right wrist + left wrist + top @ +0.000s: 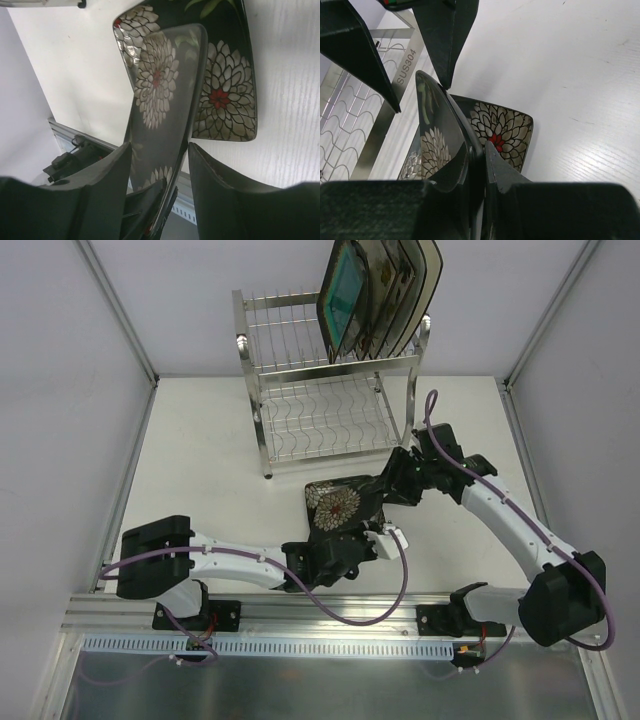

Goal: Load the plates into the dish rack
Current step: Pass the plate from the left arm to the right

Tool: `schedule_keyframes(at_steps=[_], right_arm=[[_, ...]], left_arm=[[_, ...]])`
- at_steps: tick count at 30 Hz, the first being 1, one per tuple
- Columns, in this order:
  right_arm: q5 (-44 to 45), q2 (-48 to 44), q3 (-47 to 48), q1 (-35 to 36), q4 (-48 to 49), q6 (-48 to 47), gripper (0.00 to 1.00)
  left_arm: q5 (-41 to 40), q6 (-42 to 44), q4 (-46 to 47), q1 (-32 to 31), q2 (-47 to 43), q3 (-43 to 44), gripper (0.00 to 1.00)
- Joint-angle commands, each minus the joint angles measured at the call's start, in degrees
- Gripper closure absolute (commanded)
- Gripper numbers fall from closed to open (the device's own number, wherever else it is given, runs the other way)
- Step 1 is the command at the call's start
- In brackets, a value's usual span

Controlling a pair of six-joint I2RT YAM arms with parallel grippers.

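Observation:
A dark plate with white flowers (437, 135) stands tilted on edge above the table, and my left gripper (476, 145) is shut on its near rim. The same plate (160, 85) runs up between the fingers of my right gripper (160, 146), which is open and straddles its far rim with a gap on each side. A second dark flowered plate (225, 95) lies flat on the table beneath it. From above, both grippers meet in front of the dish rack (300, 420), left (350, 537) and right (392, 488). Several plates (375, 295) stand in the rack's upper tier at the right.
The rack's lower shelf (350, 115) and a stamped chrome post (405, 65) lie just behind the held plate. White walls enclose the table on three sides. Purple cables loop from both arms near the front rail (300, 625).

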Motion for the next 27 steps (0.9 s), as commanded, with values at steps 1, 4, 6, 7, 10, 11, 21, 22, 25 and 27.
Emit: schedule_keyframes(at_steps=[1, 4, 6, 7, 10, 11, 21, 22, 25, 27], right_arm=[[-1.10, 0.52, -1.15, -0.06, -0.60, -0.30, 0.49], [-1.10, 0.52, -2.29, 0.12, -0.60, -0.30, 0.50], [-0.84, 0.44, -2.91, 0.47, -0.60, -0.30, 0.54], [-0.75, 0.26, -3.17, 0.55, -0.60, -0.30, 0.56], [-0.23, 0.35, -3.70, 0.64, -0.43, -0.39, 0.67], [-0.14, 0.35, -3.70, 0.64, -0.43, -0.39, 0.70], [0.92, 0.79, -1.86, 0.64, -2.36, -1.45, 1.00], [1.01, 0.79, -1.24, 0.56, -2.88, -1.53, 0.99], [1.09, 0.96, -0.01, 0.56, -4.20, -1.88, 0.99], [1.27, 1.14, 0.69, 0.64, -5.08, -2.06, 0.99]], left_arm=[[-0.56, 1.28, 5.35, 0.31, 0.89, 3.57, 1.00], [-0.65, 1.28, 5.44, 0.31, 1.95, 4.36, 1.00], [-1.00, 1.54, 5.44, 0.31, 2.48, 4.80, 1.00], [-1.35, 1.81, 5.52, 0.31, 2.91, 5.15, 1.00], [-1.09, 2.16, 5.52, 0.31, 3.62, 5.60, 1.00], [-1.00, 2.16, 5.52, 0.31, 3.80, 5.77, 1.00], [-0.83, 1.63, 5.52, 0.22, 3.45, 3.93, 0.73], [-0.83, 1.63, 5.52, 0.22, 3.01, 3.32, 0.64], [-0.74, 1.37, 5.52, 0.05, 1.87, 2.09, 0.38], [0.13, 1.46, 5.52, -0.04, 0.73, 0.77, 0.27]])
